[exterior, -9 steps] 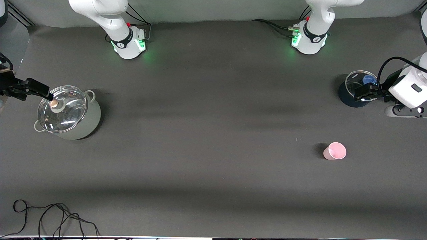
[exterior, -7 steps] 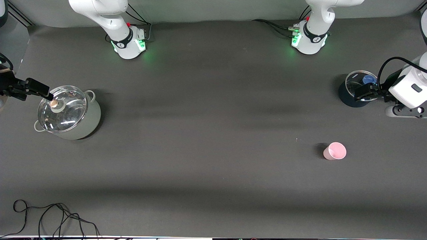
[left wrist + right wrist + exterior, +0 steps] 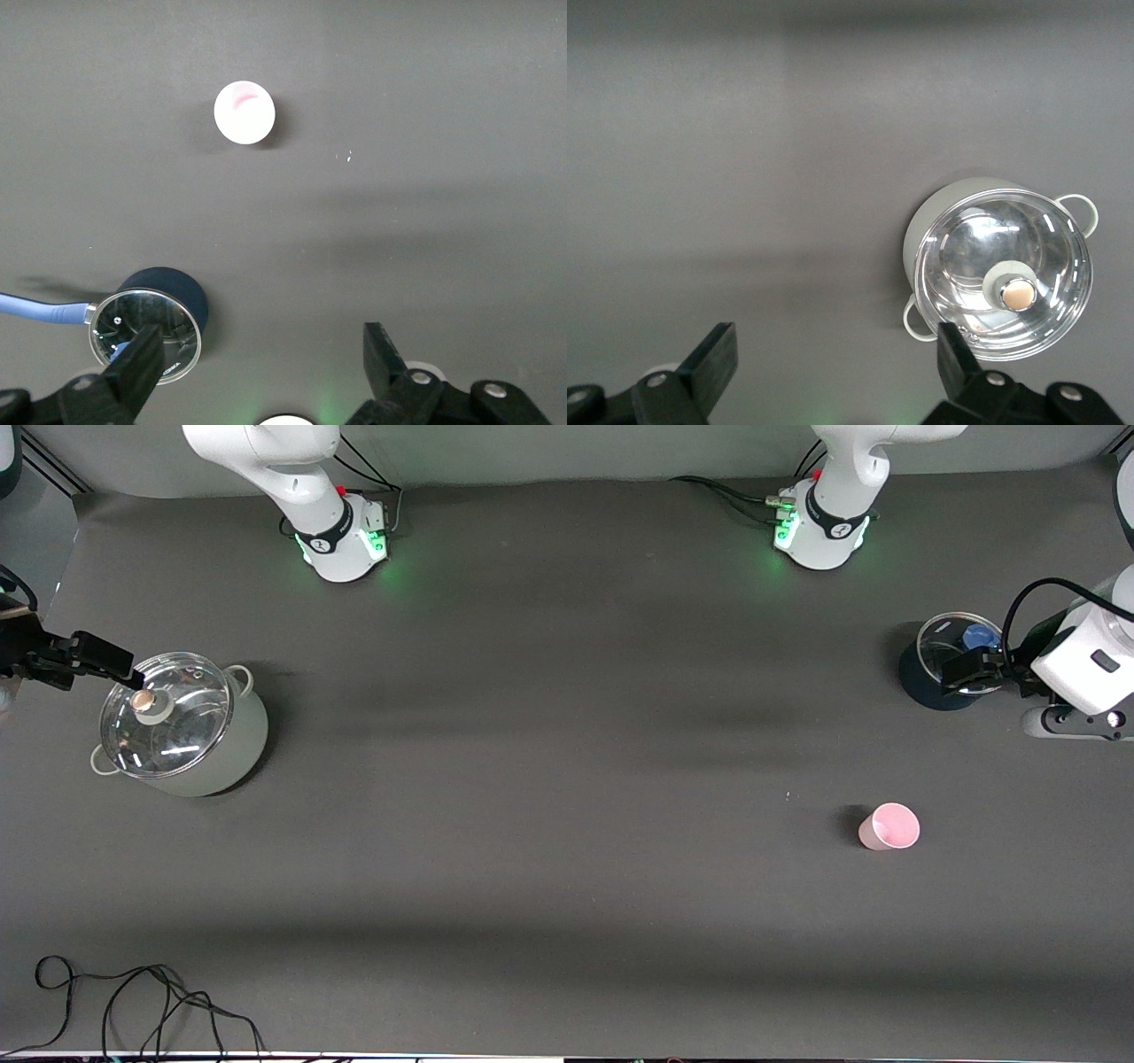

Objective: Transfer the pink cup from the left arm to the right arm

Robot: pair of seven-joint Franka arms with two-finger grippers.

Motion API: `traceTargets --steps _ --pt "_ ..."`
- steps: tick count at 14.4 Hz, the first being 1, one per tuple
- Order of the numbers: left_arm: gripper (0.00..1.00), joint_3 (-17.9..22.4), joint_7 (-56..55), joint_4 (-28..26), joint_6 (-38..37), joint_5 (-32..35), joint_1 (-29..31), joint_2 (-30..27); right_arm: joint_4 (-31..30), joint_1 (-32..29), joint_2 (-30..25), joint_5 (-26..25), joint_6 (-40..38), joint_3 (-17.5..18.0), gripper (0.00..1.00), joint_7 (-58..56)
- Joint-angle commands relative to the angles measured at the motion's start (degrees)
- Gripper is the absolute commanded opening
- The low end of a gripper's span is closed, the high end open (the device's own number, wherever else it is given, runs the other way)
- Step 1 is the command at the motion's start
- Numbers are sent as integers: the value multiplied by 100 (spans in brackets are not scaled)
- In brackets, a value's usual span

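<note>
The pink cup stands upright on the dark table toward the left arm's end, nearer to the front camera than the dark pot. It shows pale in the left wrist view, apart from the fingers. My left gripper is open and empty in the air over the dark pot's edge, and its jaws stand wide apart. My right gripper is open and empty in the air beside the grey pot's lid knob, with its jaws wide apart.
A dark blue pot with a glass lid stands at the left arm's end and shows in the left wrist view. A grey pot with a glass lid stands at the right arm's end. A loose cable lies at the table's front corner.
My right gripper has stayed beside the grey pot's lid knob. My left gripper has barely shifted. The pink cup has not moved.
</note>
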Motion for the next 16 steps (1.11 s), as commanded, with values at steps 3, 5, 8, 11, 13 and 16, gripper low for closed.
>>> traceTargets --steps 3,5,8,11,13,16 --pt "100 73 55 165 -37 92 -94 93 168 -34 80 107 -112 7 100 45" --pt "100 73 63 174 -20 92 -85 110 168 -34 80 107 -112 16 100 28" --pt "100 73 72 463 -11 83 -50 250 168 -43 80 107 -121 16 100 28" --pt "100 108 972 885 15 83 -15 470 168 -43 80 107 -121 7 100 19" --pt "100 108 1835 930 33 -4 116 523 168 -43 80 107 -121 7 100 19" --pt "100 108 2986 1036 366 -162 476 707 168 -43 80 107 -121 7 100 45"
